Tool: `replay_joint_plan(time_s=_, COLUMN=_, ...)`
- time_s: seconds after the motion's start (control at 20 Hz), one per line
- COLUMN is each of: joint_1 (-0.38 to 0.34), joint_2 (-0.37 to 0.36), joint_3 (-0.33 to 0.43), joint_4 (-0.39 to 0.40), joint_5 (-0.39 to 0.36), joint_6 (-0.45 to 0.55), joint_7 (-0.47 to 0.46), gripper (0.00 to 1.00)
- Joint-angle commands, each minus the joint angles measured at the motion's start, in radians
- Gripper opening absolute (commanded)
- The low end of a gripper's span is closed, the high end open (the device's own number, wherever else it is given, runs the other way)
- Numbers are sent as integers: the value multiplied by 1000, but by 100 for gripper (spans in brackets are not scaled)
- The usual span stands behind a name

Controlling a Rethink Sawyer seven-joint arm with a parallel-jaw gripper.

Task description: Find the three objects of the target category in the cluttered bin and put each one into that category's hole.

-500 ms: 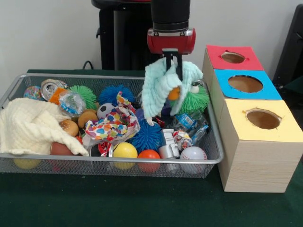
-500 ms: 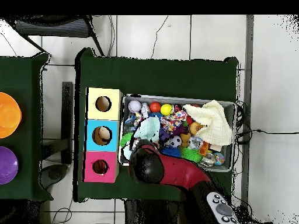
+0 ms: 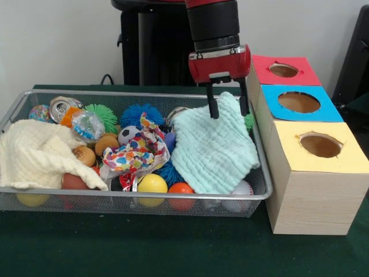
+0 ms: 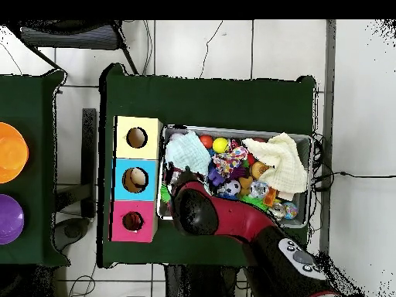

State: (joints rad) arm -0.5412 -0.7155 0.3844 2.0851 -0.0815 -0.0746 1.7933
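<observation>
**Mint cloth lying over bin's box-side end, gripper open above it**

The red-and-black gripper (image 3: 228, 107) is being held just above the top edge of the pale mint-green ribbed cloth (image 3: 214, 151); its two black fingers (image 3: 213, 107) are standing apart and nothing is being gripped. The cloth is lying spread flat over the clutter at the end of the wide silver wire-mesh bin (image 3: 57, 199) nearest the wooden box. Judged purpose: cover is being shifted so the toys beneath can be searched.

A cream knitted cloth (image 3: 37, 153) is draped over the opposite end, likely hiding more items. Between them, spiky rubber balls, smooth sport balls, a crushed can and a crumpled multicoloured patterned wrapper (image 3: 137, 151) are lying exposed.

Of the soft toy figures, only rounded tan-brown shapes (image 3: 106, 142) near the bin's middle are being seen as candidates; identification is uncertain at this view. No striped orange or pale yellow toy is showing.

The round hole in the red top (image 3: 283, 70) is sitting at the box's far end, behind the blue and yellow sections, and looks empty from the front.
</observation>
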Motion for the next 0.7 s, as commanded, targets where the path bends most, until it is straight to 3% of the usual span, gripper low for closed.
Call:
replay_joint_plan(time_s=0.05, joint_1=-18, joint_2=45, joint_3=109, joint_4=61, joint_5=-60, joint_6=-102, joint_7=191, gripper=100)
replay_joint_plan(time_s=0.5, joint_1=32, joint_2=6, joint_3=51, joint_4=79, joint_5=-10, joint_6=-88, joint_7=215, gripper=100)
replay_joint_plan(time_s=0.7, joint_1=126, joint_2=-119, joint_3=-100, joint_4=35, joint_5=22, joint_6=63, joint_7=135, gripper=100)
